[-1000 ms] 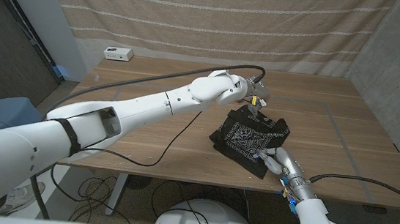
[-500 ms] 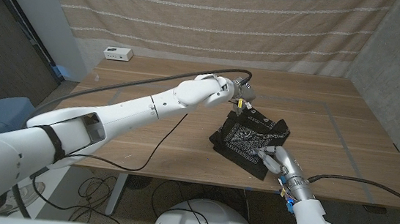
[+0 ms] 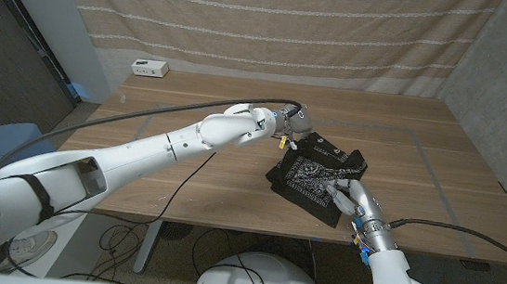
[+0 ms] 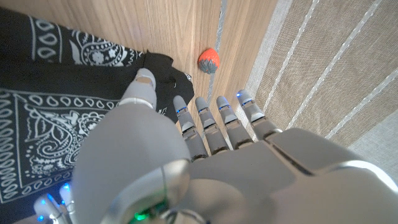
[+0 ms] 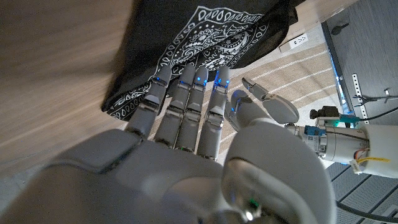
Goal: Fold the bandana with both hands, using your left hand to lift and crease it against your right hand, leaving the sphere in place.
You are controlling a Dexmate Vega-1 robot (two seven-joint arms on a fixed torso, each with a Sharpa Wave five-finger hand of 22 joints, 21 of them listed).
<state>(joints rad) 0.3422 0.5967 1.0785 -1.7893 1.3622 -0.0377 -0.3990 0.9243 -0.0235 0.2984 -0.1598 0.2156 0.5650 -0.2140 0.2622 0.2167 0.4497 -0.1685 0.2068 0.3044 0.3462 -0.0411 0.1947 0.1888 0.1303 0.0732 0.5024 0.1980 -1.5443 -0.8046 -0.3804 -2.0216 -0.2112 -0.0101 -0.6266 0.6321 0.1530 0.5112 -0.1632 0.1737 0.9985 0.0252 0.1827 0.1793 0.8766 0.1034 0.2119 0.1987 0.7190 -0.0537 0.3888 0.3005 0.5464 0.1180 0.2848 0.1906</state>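
**Left hand pulls back off the fold**

Table (image 3: 186, 168) first: wooden, with the bandana (image 3: 311, 177) lying right of centre near the front edge, bunched into a folded dark patch with its white paisley print showing. A white box (image 3: 149, 69) sits at the far left corner.

Compared with a second ago, the left arm has drawn back toward the robot; the left hand (image 3: 294, 125) now sits at the cloth's far left corner, where before it hovered over the far edge. In the left wrist view its fingers (image 4: 211, 121) are straight and apart, holding nothing, thumb tip on or just above the cloth.

The right hand (image 3: 349, 197) has barely moved: fingers extended, close together, gripping nothing, reaching onto the cloth's near right edge.

The sphere (image 4: 209, 60), orange and grey, lies on bare wood just beyond the cloth's corner.

Judgement: a fold looks laid; the retreat suggests release or re-gripping next.
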